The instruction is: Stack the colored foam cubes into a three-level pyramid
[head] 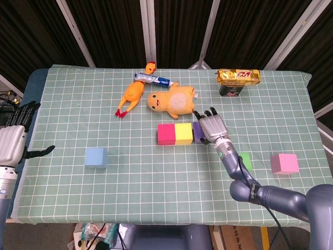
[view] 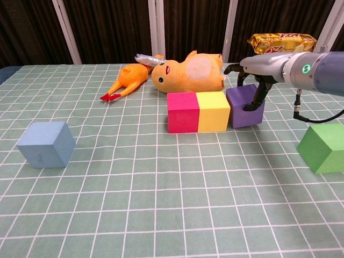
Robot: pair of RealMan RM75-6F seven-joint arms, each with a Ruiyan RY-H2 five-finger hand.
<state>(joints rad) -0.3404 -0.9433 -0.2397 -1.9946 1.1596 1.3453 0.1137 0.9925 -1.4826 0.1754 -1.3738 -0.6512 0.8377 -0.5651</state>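
Three foam cubes form the pyramid's bottom row on the green checked worktop (head: pixel 78 104), nothing stacked yet.

Magenta foam cube (view: pixel 183 111) and yellow foam cube (view: pixel 213 110) touch; right robot hand (head: pixel 212 127) grips the purple foam cube (view: pixel 245 105) just beside them. Blue (view: pixel 46 143), green (view: pixel 323 147) and pink (head: pixel 284 163) cubes lie apart; left robot hand (head: pixel 12 140) hangs spread wide, holding nothing.

My head camera is looking steeply down from above, taking in the whole table (head: pixel 62 99) from its near edge; my chest camera is sitting low and close, facing across the cloth. Both are sharing the magenta cube (head: pixel 166 134) (view: pixel 183 112), yellow cube (head: pixel 183 133) (view: pixel 214 110) and my right hand (head: pixel 212 127) (view: pixel 252 70)
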